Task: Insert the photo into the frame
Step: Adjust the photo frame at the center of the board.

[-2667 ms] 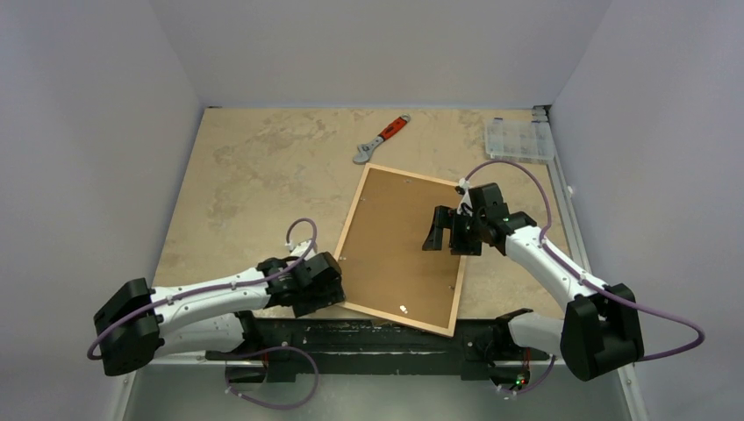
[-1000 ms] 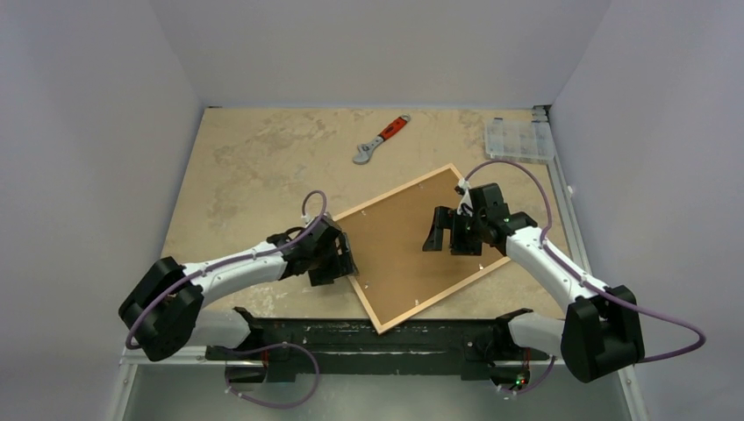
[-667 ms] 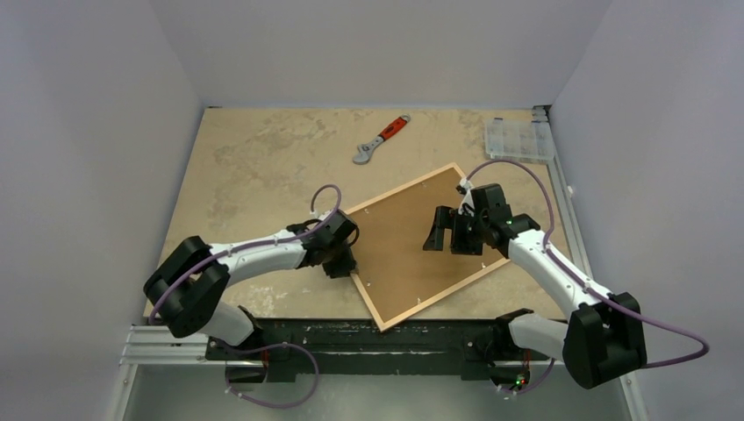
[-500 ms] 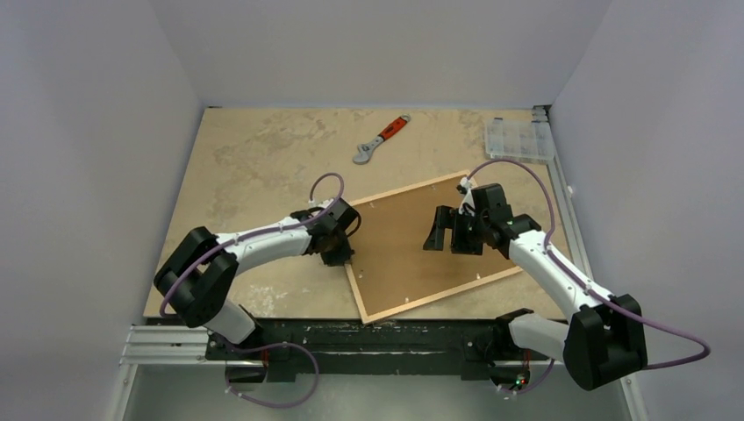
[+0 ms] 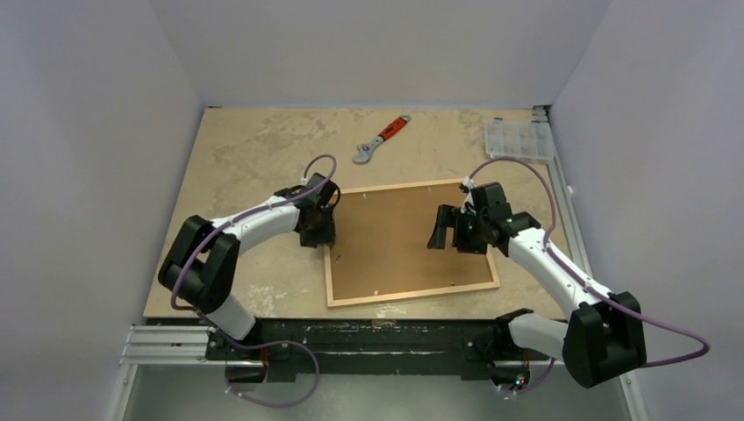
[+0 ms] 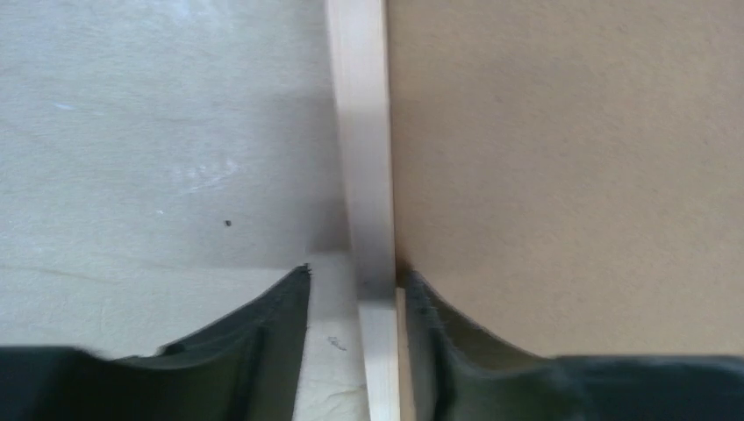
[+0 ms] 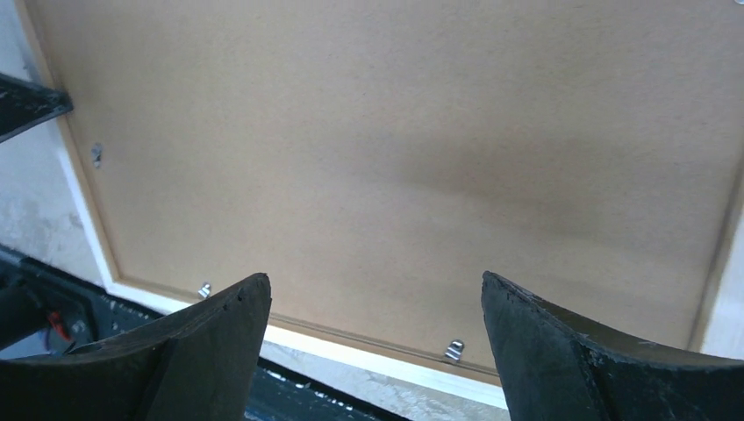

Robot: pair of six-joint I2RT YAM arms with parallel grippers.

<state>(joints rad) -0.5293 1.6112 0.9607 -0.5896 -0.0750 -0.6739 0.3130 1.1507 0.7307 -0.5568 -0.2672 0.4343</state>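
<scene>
The frame (image 5: 412, 294) lies back-up on the table, its light wood rails around a brown backing board (image 5: 399, 241) held by small metal clips (image 7: 454, 350). The photo is hidden. My left gripper (image 5: 318, 239) is low at the frame's left rail (image 6: 361, 158). Its jaws (image 6: 355, 285) straddle that rail: the right finger touches it, the left finger stands a little off it, so it is narrowly open. My right gripper (image 5: 452, 239) hovers over the board's right half, and in the right wrist view it (image 7: 373, 294) stands wide open and empty.
An orange-handled wrench (image 5: 381, 139) lies at the back of the table, beyond the frame. A clear plastic compartment box (image 5: 518, 139) sits in the back right corner. The black mounting rail (image 5: 368, 335) runs along the near edge, close to the frame's near rail.
The frame has swung from a diamond angle to lie nearly square with the table edge. My left gripper swept away from the near edge along its left side. The right gripper has hardly moved.
</scene>
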